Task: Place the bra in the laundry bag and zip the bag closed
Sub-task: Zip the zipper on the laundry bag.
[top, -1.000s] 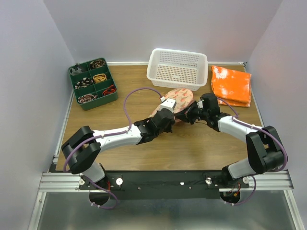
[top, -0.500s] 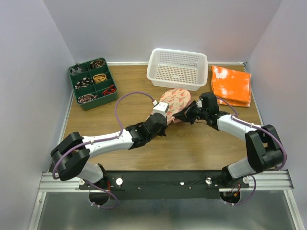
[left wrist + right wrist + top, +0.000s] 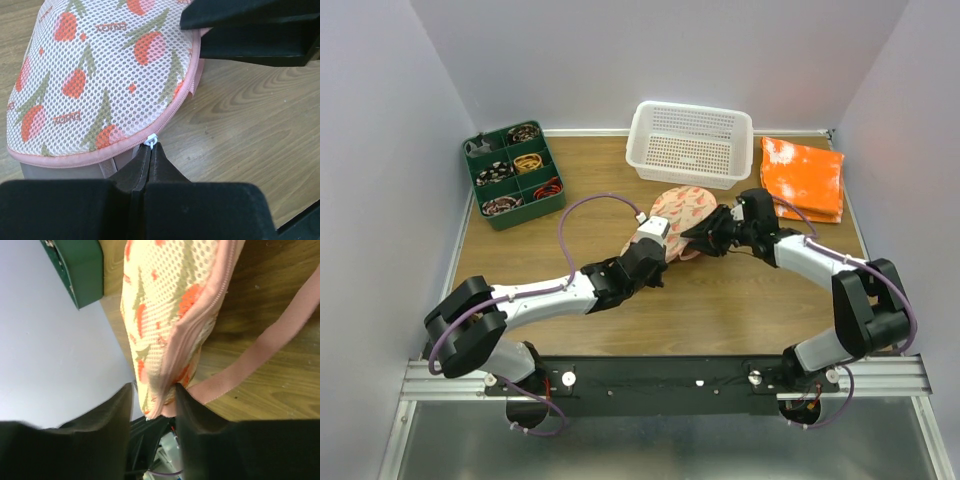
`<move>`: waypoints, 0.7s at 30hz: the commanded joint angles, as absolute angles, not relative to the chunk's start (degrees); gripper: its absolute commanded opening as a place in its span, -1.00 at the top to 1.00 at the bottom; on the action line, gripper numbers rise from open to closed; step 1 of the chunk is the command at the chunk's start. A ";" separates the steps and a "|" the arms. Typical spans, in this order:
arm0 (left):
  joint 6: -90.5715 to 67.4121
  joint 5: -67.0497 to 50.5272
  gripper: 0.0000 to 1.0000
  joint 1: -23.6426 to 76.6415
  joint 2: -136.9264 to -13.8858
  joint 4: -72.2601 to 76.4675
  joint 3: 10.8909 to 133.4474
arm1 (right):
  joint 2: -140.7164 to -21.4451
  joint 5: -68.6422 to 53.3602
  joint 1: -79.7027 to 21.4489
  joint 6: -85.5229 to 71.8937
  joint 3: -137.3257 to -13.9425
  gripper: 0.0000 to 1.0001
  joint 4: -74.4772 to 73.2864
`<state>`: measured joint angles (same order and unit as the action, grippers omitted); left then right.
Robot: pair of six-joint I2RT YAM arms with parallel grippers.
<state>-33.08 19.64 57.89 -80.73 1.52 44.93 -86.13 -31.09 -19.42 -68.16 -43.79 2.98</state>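
The laundry bag (image 3: 684, 208), pale pink mesh with a red-orange and green fruit print, lies mid-table in front of the basket. My left gripper (image 3: 656, 240) is at its near-left rim, shut on the small white zipper pull (image 3: 151, 141). In the left wrist view the bag's lid (image 3: 100, 75) fills the upper left, and taupe fabric of the bra (image 3: 62, 171) shows under the pink rim. My right gripper (image 3: 706, 236) is at the bag's right end. Its jaws stand apart around the bag's zipped edge (image 3: 190, 335), which touches only one finger. A pink strap (image 3: 270, 345) trails over the wood.
A white perforated basket (image 3: 690, 143) stands just behind the bag. An orange-and-white folded cloth (image 3: 803, 177) lies at the back right. A green compartment tray (image 3: 512, 174) with small items sits at the back left. Walls close in on three sides.
My right gripper's jaws have parted from the bag's edge. My left gripper, shut on the pull, has shifted slightly left along the rim, and its elbow has swung left.
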 commanded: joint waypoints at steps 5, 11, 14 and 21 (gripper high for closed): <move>-32.43 19.95 1.00 58.36 -84.89 2.19 50.27 | -76.29 -31.99 -19.51 -71.08 -38.43 -0.07 -0.53; -32.08 19.78 1.00 58.36 -87.01 1.67 53.79 | -75.67 -31.03 -21.27 -76.72 -34.98 -0.08 4.39; -31.55 19.95 1.00 58.27 -86.92 1.67 54.23 | -77.16 -30.76 -21.45 -78.04 -34.37 -0.08 8.08; -31.64 19.78 1.00 58.36 -86.66 1.58 53.61 | -82.18 -30.85 -21.53 -77.52 -37.97 -0.08 11.16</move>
<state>-32.32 19.59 57.89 -86.83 0.49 52.84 -79.88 -31.27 -21.32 -76.51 -35.75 6.94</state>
